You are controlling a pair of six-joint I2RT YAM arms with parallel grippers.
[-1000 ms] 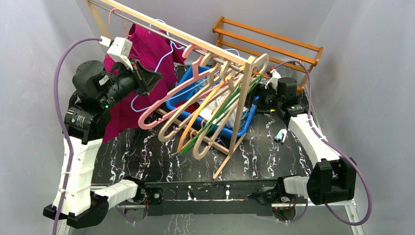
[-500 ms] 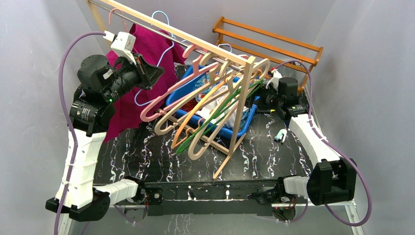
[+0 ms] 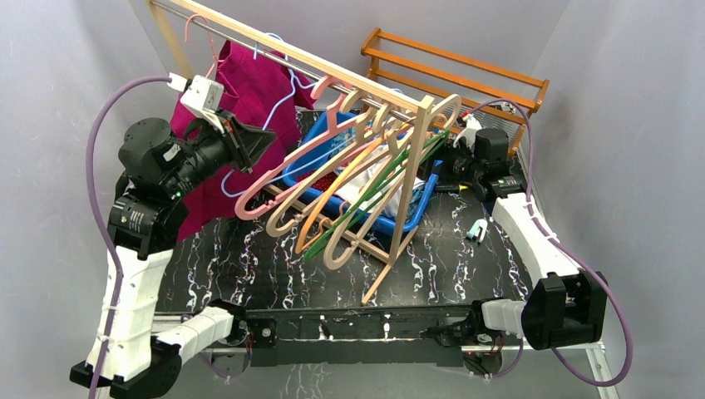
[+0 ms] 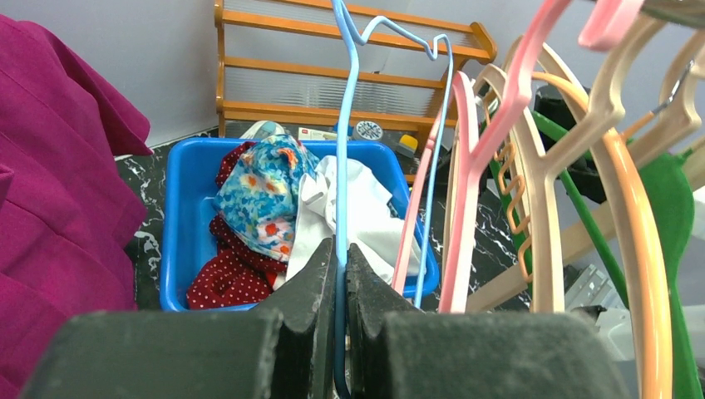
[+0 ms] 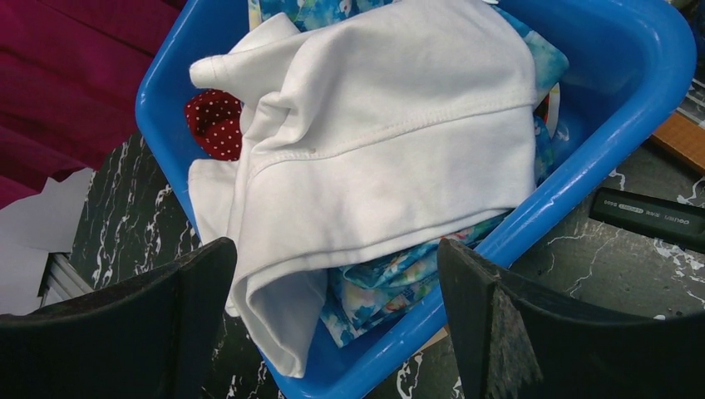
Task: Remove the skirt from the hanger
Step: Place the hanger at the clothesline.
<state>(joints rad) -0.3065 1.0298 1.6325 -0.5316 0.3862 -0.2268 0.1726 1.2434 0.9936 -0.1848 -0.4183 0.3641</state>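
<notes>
A magenta skirt hangs at the left end of the wooden rail; the left wrist view has it at the left edge. A light blue wire hanger lies in front of the cloth, and I cannot tell whether the skirt hangs on it. My left gripper is shut on that hanger's wire, which runs up between the fingertips of the left gripper. My right gripper hovers open over the blue basket, and nothing sits between the fingers of the right gripper.
Several pink, beige, orange and green hangers hang tilted from the rail, over the basket. The basket holds a white garment, floral cloth and red dotted cloth. A wooden rack stands at the back. A black marker lies beside the basket.
My left gripper rose with the blue hanger half a second ago and has come back down and left. The bunch of hangers swung slightly. The right arm stays still.
</notes>
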